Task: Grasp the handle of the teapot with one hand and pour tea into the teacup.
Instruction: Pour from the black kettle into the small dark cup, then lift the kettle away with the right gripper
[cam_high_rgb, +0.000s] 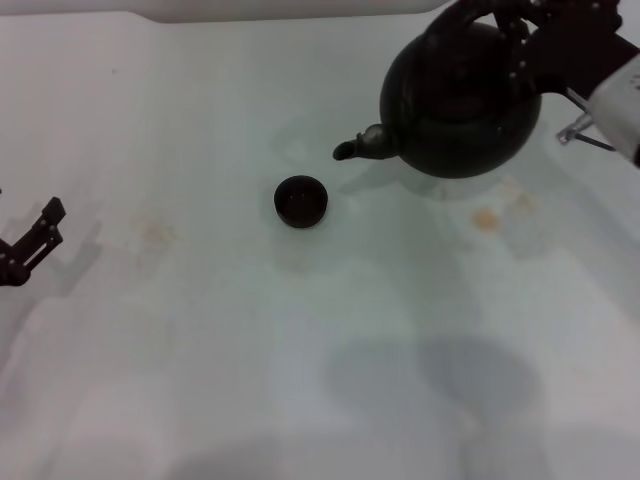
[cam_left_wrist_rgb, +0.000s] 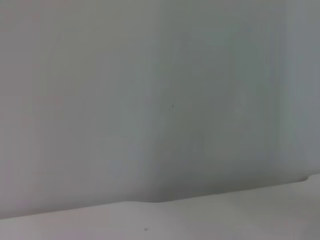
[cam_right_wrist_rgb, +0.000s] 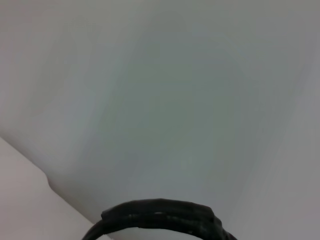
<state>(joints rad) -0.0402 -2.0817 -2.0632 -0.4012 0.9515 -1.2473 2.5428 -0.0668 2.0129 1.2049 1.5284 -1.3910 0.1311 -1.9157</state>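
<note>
The matte black teapot (cam_high_rgb: 462, 98) hangs above the table at the back right, its short spout (cam_high_rgb: 358, 146) pointing left towards the teacup. My right gripper (cam_high_rgb: 520, 28) is shut on the handle (cam_high_rgb: 470, 12) at the pot's top. The ribbed black handle (cam_right_wrist_rgb: 160, 220) also crosses the right wrist view. The tiny dark teacup (cam_high_rgb: 301, 201) stands on the table, left of and below the spout tip, a short gap apart. The tea is hidden; no stream shows. My left gripper (cam_high_rgb: 30, 243) rests at the far left edge, away from both.
The white table (cam_high_rgb: 250, 330) carries faint orange stains to the right of the cup (cam_high_rgb: 487, 218) and at the left (cam_high_rgb: 155, 232). The table's far edge (cam_high_rgb: 250, 14) runs along the top. The left wrist view holds only bare surface.
</note>
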